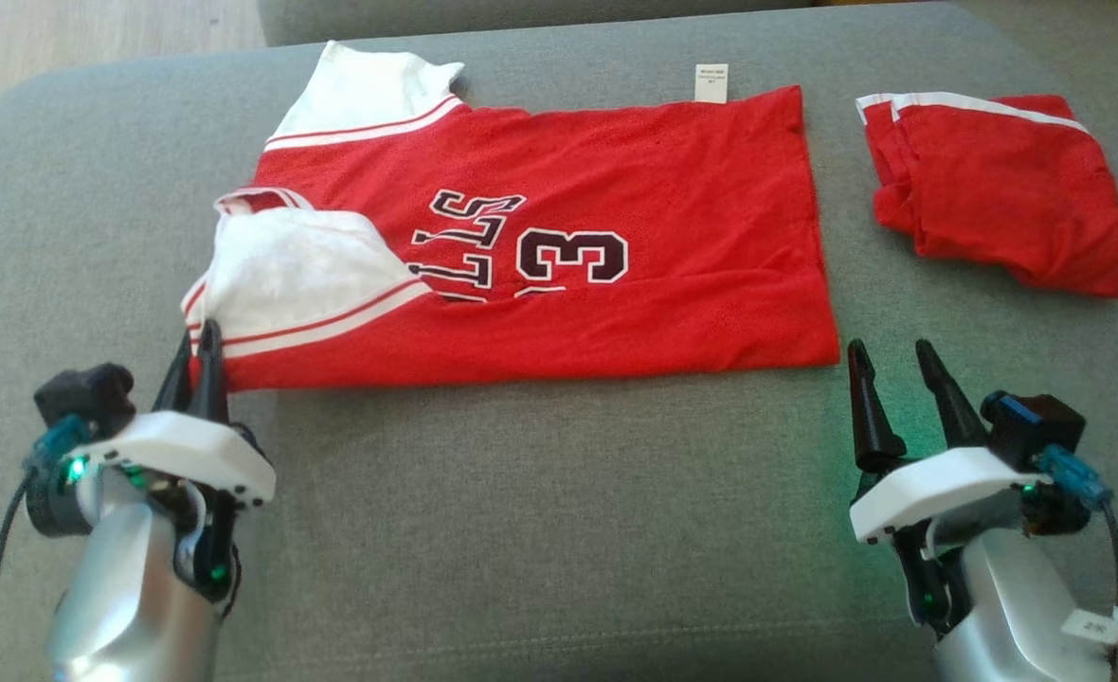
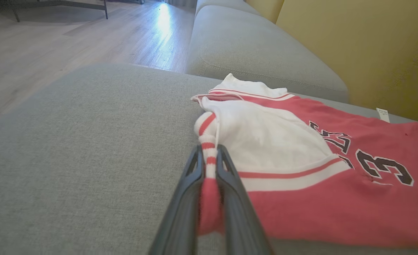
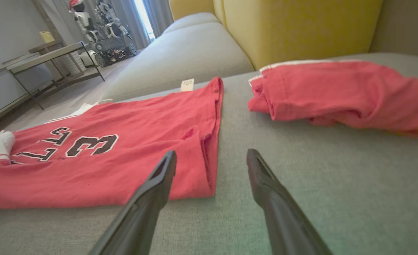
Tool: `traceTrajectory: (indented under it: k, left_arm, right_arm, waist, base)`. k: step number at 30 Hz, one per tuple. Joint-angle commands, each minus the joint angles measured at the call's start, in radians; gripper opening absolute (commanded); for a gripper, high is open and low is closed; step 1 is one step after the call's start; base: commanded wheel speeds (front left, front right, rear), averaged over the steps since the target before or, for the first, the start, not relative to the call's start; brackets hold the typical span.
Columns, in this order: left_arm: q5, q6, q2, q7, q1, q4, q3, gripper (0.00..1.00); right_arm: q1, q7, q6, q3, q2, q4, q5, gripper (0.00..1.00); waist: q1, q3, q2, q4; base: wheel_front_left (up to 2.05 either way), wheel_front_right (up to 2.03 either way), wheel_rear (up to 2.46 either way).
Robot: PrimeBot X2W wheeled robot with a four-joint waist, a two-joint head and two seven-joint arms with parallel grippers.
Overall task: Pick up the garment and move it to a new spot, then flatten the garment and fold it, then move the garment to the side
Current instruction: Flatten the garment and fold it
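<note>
A red jersey garment (image 1: 616, 237) with white sleeves and dark lettering lies spread across the grey cushion (image 1: 540, 511). My left gripper (image 1: 197, 343) is shut on the near left corner of the garment (image 2: 301, 156), and a striped fold of cloth is pinched between its two fingers (image 2: 209, 161). My right gripper (image 1: 895, 355) stands open on the cushion just right of the garment's near right corner (image 3: 198, 166), with nothing between its fingers (image 3: 212, 156).
A second red garment (image 1: 1000, 185), folded, lies on the cushion at the far right (image 3: 340, 92). A yellow backrest (image 3: 294, 28) rises behind it. Wooden floor (image 2: 53, 46) lies beyond the cushion's left edge. A metal table (image 3: 49, 56) stands far off.
</note>
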Motion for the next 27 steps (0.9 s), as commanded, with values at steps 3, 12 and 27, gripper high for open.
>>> traceTrajectory:
  k: [3,12,27]
  left_arm:
    - [0.011,0.004,0.018,-0.013,0.003,-0.063,0.031,0.00]
    - [0.018,-0.006,0.006,-0.009,0.007,-0.102,-0.010,0.00]
    - [0.013,-0.005,0.007,-0.009,-0.006,-0.085,-0.036,0.00]
  right_arm:
    - [-0.075,0.016,-0.001,0.014,0.006,0.017,0.039,1.00]
    - [-0.192,0.052,-0.001,0.026,0.006,0.199,0.173,1.00]
    - [-0.306,0.024,-0.001,0.135,0.006,0.366,0.236,0.00]
  waist:
    - [0.0000,0.004,-0.0001,0.008]
    - [0.0000,0.041,-0.0001,0.026]
    - [0.0000,0.038,-0.0001,0.043]
  base:
    - [0.00,0.00,0.00]
    - [0.00,0.00,0.00]
    - [0.00,0.00,0.00]
